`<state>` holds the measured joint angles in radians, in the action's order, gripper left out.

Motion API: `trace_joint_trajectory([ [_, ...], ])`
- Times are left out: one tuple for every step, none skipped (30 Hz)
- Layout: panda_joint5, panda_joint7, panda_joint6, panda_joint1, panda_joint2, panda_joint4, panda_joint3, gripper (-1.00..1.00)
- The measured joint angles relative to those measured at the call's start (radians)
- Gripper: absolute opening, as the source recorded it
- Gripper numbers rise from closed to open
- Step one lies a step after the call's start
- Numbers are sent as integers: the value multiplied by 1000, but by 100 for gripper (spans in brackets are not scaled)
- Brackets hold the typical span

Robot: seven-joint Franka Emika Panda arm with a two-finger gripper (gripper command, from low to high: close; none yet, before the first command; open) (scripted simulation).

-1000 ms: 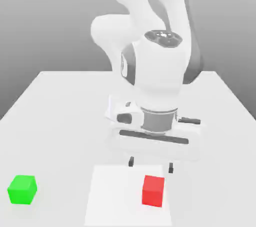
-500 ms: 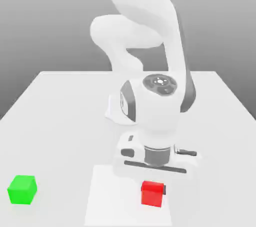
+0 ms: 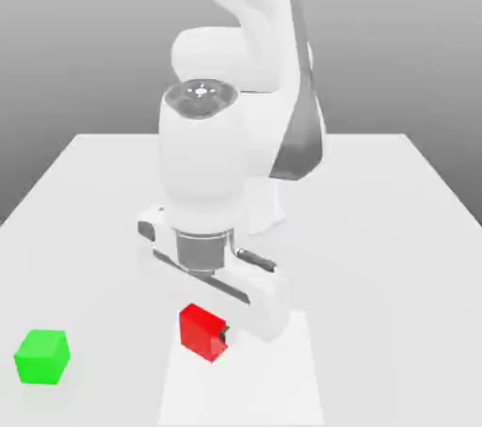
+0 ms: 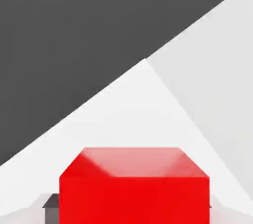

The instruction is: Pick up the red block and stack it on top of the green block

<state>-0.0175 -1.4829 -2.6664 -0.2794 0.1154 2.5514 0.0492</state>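
I have the end effector (image 3: 209, 336) closed on the red block (image 3: 200, 330), a dark finger (image 3: 224, 332) showing against the side facing the exterior view's right. The block sits over the near part of the bench (image 3: 377, 228), at the edge of a paler patch (image 3: 273, 387). In the hand view the red block (image 4: 134, 188) sits close up. The green block (image 3: 41, 356) rests on the bench, well apart toward the exterior view's left.
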Motion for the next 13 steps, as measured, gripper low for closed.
trace_joint_trajectory([
  [7,-37,10,-21,1,-11,-26,-100],
  [14,-74,20,-43,2,-22,-50,-100],
  [21,-110,30,-65,3,-34,-75,-100],
  [28,-147,39,-87,4,-45,-100,-100],
  [36,-184,46,-108,9,-57,-125,-100],
  [47,-219,42,-128,28,-72,-148,-100],
  [64,-248,24,-147,66,-90,-168,-100],
  [79,-258,-2,-158,102,-100,-175,-100],
  [93,-259,-32,-167,139,-106,-175,-100],
  [104,-256,-59,-172,170,-109,-172,100],
  [104,-256,-59,-172,170,-109,-172,100],
  [104,-256,-59,-172,170,-109,-172,100],
  [104,-256,-59,-172,170,-109,-172,100],
])
